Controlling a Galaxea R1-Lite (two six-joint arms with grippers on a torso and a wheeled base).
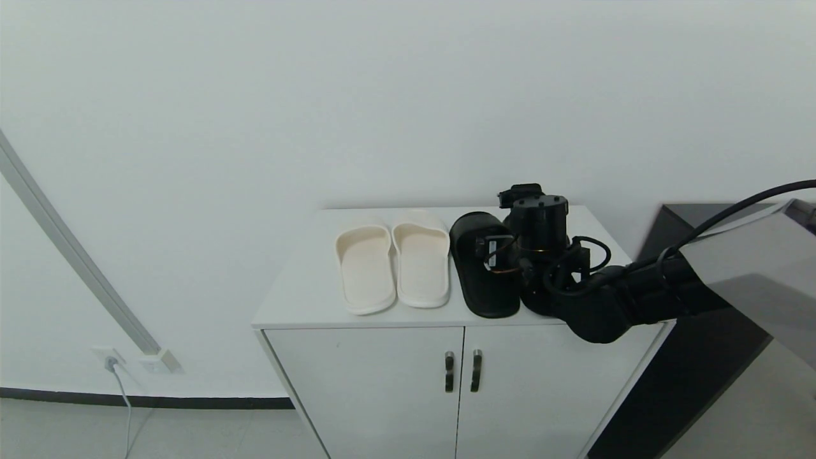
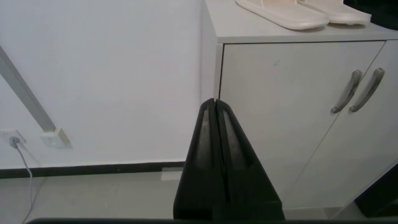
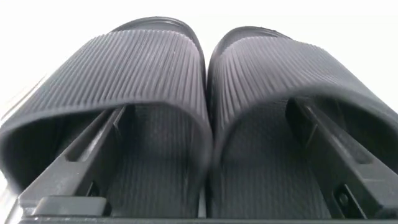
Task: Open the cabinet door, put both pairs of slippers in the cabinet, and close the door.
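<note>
Atop cabinet (image 1: 299,287), right claw (image 3: 207,112) spread wide, fingers (image 3: 93,144) inside black slippers (image 1: 482,287), one each; left claw (image 2: 215,104) pinched together, low.

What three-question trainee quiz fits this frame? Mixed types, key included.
1. True or false: the cabinet doors are open.
2. The right pincer has its fingers where? A) one inside each black slipper; B) around the white pair; C) on a door handle.
3. Fill in: the left pincer, low beside the cabinet, is ____ (open/shut).
Key: 1 false; 2 A; 3 shut.
</note>
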